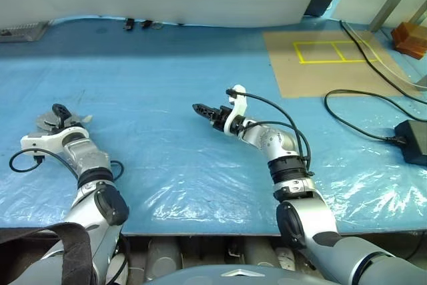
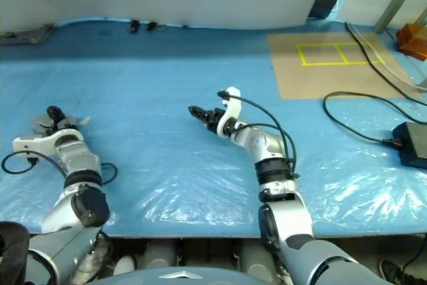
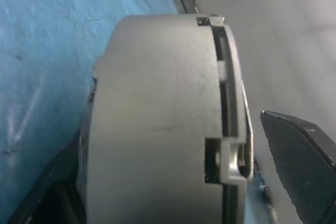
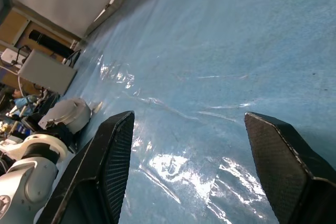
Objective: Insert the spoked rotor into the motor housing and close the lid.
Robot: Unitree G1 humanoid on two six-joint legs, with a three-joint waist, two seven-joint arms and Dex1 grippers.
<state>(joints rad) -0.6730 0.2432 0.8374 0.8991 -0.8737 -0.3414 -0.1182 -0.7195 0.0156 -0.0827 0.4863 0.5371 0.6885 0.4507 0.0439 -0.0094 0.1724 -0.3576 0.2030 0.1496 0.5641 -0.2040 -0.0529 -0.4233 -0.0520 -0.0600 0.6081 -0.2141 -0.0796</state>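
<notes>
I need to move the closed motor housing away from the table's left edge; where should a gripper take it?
Grip the motor housing across its flat faces, fingers on the lid and the base, probably coming in level from the robot's side as the left gripper does now. It seems to lie flat over the blue table cover, and the curved wall would likely slip.

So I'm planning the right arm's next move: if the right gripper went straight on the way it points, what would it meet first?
Probably nothing soon. The right gripper, jaws open, points over bare blue table cover. The closed motor housing at the left gripper sits well off to the side, though depth is hard to judge.
</notes>
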